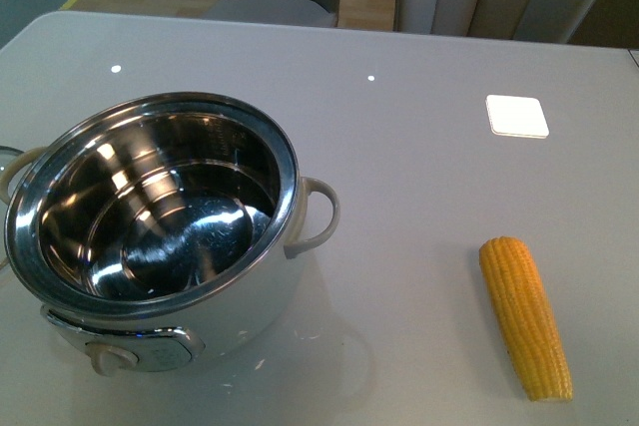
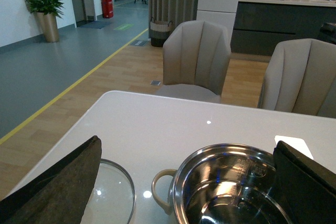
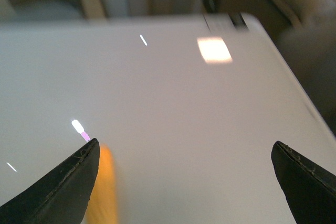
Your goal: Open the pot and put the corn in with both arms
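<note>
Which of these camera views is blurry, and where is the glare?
Right wrist view: blurred throughout, the corn a soft orange smear, the white tile blown out. Front view: sharp, with bright glare patches inside the pot and small light spots on the table. Left wrist view: sharp, mild reflections in the pot.

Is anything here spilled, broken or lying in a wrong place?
Nothing stands out. The pot stands open and empty, its glass lid flat on the table beside it; the corn lies whole, apart.
</note>
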Controlling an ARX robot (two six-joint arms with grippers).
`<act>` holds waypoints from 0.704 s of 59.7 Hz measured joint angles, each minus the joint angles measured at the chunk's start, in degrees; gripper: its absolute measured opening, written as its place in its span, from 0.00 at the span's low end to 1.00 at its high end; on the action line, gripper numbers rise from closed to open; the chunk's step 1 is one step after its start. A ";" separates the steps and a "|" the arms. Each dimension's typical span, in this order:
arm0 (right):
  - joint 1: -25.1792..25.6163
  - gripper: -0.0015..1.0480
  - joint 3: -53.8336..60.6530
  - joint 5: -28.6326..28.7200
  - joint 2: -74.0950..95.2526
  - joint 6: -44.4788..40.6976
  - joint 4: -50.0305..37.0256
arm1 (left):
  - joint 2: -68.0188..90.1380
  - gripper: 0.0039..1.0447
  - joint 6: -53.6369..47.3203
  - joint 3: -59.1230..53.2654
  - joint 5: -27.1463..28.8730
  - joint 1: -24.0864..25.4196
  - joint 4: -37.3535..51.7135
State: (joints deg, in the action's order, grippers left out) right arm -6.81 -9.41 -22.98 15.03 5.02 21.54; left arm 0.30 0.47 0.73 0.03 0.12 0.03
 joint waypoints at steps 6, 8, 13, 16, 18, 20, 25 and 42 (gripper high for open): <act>-0.83 0.92 -1.05 -4.02 9.11 1.77 3.93 | 0.02 0.94 0.00 0.00 -0.02 0.00 0.00; -1.25 0.92 -1.49 -4.00 12.02 2.14 2.36 | 0.02 0.94 0.00 0.00 -0.02 0.00 0.00; -2.47 0.92 -2.75 -4.09 19.30 2.49 -3.74 | 0.00 0.94 0.00 0.00 -0.02 0.00 0.00; -3.13 0.92 -3.52 -3.56 24.09 2.36 -7.74 | 0.00 0.94 0.00 0.00 -0.02 0.00 0.00; -3.52 0.92 -4.28 -2.97 28.20 2.01 -10.78 | 0.02 0.94 0.00 0.00 -0.02 0.00 0.00; -3.80 0.92 -5.53 -1.77 33.92 1.68 -14.88 | 0.02 0.94 0.00 0.00 -0.02 0.00 0.00; -3.98 0.92 -8.35 1.81 44.28 1.64 -20.94 | 0.00 0.94 0.00 0.00 -0.02 0.00 0.00; -4.55 0.92 -19.71 12.46 78.42 -0.55 -30.71 | 0.00 0.94 0.00 0.00 0.00 0.00 0.00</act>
State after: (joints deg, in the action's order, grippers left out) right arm -11.35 -29.12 -10.52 93.45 4.47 -9.17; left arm 0.30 0.47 0.73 0.03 0.12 0.03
